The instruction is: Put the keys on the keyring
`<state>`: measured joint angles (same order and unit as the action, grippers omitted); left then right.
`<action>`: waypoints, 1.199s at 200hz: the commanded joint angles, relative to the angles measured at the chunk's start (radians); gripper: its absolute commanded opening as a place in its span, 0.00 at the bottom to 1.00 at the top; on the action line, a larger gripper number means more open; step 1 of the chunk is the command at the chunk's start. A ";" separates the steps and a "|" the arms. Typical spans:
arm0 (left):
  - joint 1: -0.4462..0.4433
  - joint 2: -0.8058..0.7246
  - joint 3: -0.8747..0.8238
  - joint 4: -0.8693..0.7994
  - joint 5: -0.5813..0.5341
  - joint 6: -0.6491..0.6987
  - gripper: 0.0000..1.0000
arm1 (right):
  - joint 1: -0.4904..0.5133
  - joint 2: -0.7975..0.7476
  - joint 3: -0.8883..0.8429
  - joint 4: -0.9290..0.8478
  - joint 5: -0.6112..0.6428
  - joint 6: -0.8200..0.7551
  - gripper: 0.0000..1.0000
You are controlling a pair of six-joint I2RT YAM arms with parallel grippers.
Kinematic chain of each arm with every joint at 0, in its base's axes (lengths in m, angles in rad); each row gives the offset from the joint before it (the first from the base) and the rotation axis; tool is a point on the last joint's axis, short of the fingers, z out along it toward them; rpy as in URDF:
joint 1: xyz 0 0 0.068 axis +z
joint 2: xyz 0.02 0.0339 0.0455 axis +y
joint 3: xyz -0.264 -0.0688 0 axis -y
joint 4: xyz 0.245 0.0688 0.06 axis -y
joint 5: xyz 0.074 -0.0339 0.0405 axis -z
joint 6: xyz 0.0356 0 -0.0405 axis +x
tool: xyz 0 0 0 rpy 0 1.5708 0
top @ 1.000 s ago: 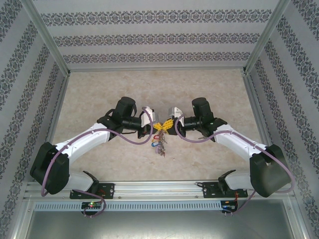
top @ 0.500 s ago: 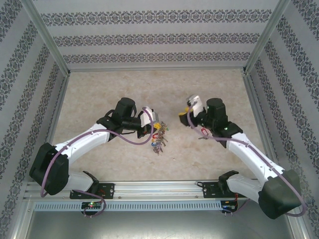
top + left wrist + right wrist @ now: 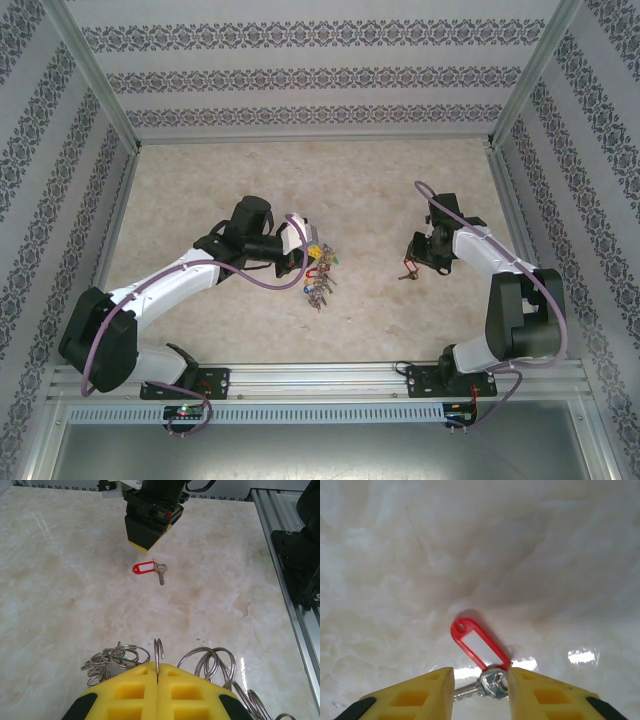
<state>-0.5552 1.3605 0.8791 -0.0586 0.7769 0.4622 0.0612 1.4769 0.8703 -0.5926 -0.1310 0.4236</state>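
Right wrist: key [image 3: 489,684] w/ blade leftward

The red-tagged key [image 3: 479,648] lies flat on the pale marble counter [image 3: 395,555], right of centre and well apart from the keyring [image 3: 318,283]. Its oblong red tag has a white insert and angles away from the small silver key, whose head rests below the parted jaws of the right gripper [image 3: 481,680]. The keyring is a thin grey metal ring standing edge-on and upright, pinched in the closed jaws of the left gripper [image 3: 157,672]. Its cluster of small keys, split rings and coloured tags hangs down to the counter.
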 commanded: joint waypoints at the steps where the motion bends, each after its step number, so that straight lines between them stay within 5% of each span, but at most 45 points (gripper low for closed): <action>1: -0.002 -0.027 0.031 0.025 0.014 -0.013 0.00 | -0.001 -0.022 0.008 -0.051 0.062 0.071 0.35; 134: -0.003 -0.035 0.043 -0.003 0.018 -0.001 0.00 | 0.032 0.094 0.001 -0.001 0.063 0.087 0.30; 240: -0.002 -0.039 0.043 -0.013 0.011 0.008 0.00 | 0.095 0.131 0.045 -0.030 0.120 0.020 0.17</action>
<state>-0.5552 1.3586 0.8886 -0.0746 0.7765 0.4629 0.1360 1.5951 0.8768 -0.5961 -0.0448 0.4847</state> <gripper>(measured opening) 0.042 0.171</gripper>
